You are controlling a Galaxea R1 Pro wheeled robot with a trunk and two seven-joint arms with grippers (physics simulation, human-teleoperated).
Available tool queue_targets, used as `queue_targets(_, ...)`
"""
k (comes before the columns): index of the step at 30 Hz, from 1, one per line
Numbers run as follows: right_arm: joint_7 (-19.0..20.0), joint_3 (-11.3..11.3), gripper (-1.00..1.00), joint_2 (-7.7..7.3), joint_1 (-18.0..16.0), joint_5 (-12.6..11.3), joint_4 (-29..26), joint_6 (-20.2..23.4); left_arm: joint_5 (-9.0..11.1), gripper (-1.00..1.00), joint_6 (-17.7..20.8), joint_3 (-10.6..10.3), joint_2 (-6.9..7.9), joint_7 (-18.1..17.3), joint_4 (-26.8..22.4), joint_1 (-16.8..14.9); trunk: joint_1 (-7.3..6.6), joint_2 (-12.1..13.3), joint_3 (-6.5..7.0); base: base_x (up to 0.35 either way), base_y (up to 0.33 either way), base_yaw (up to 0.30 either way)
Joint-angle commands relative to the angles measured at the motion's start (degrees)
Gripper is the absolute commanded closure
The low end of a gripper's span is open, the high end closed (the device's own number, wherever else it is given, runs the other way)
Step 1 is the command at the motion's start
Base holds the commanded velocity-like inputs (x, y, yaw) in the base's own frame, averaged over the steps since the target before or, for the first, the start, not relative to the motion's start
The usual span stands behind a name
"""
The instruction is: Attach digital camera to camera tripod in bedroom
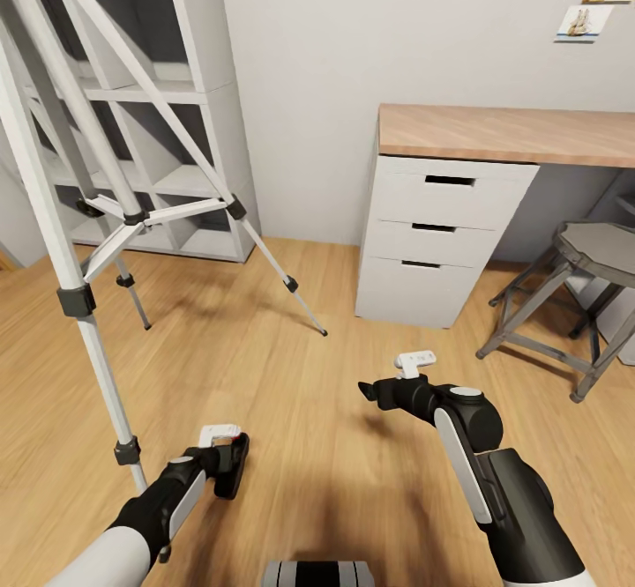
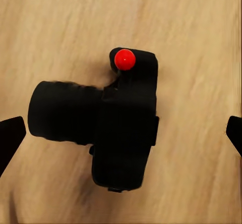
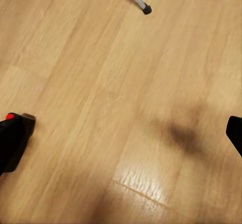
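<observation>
Standing on the light wood plank floor (image 1: pixel 265 349), the camera tripod (image 1: pixel 132 212) is the landmark for this entry: silver-white legs, black joints, black feet, top out of frame in the head view. Behind the tripod, against the pale wall, sits a white cube shelf (image 1: pixel 190 93). Well to the far side of the tripod from the shelf is a white drawer unit (image 1: pixel 432 239) with three slot-handled drawers under a wooden counter (image 1: pixel 507 133); a grey metal stool (image 1: pixel 586 283) stands just past the drawers, further from the tripod. Small pictures (image 1: pixel 584 23) are pinned on the wall above the counter.

Left arm reaches forward close beside the nearest tripod leg. Left gripper (image 1: pixel 231 466) points down at the floor; left wrist view shows its fingers (image 2: pixel 11 138) spread wide, released, with the digital camera (image 2: pixel 108 125) between them. Whether the fingers touch it cannot be told. Camera is black, lens barrel pointing sideways, red round button (image 2: pixel 124 59) visible.

Right gripper (image 1: pixel 375 389) hovers over bare floor, well apart from the tripod; fingers (image 3: pixel 12 141) spread, released, nothing between them. One black tripod foot (image 3: pixel 146 9) shows in the right wrist view.
</observation>
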Motion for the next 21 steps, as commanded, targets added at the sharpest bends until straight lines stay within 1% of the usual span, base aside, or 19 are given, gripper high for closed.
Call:
queue_targets(1,-0.04,0.04,-1.00,-0.02,-0.04,-0.19,-0.05,0.23,0.37,-1.00,0.12,-0.87,0.03,0.21,-0.11,-0.03,-0.01,-0.02,-0.04,0.000,0.000,0.000)
queue_targets(4,-0.04,0.05,-1.00,0.01,-0.05,-0.19,-0.05,0.23,-0.08,-1.00,-0.40,-1.75,-0.07,-0.06,-0.11,-0.07,-0.01,-0.02,-0.04,0.000,0.000,0.000)
queue_targets(9,-0.04,0.11,-1.00,0.03,-0.05,-0.19,-0.05,0.22,-0.36,-1.00,-1.55,-2.40,-0.04,-0.25,-0.11,-0.02,-0.01,-0.02,-0.04,0.000,0.000,0.000)
queue_targets(11,-0.04,0.11,-1.00,0.03,-0.03,-0.19,-0.05,0.22,-0.38,-1.00,-1.89,-2.49,0.00,-0.28,-0.11,0.02,0.01,-0.03,-0.27,0.000,0.000,0.000)
queue_targets(21,-0.03,0.26,-1.00,0.08,-0.02,-0.18,-0.05,0.22,-0.40,-1.00,-3.75,-2.91,0.29,-0.69,-0.11,0.30,0.01,-0.03,-0.27,0.000,0.000,0.000)
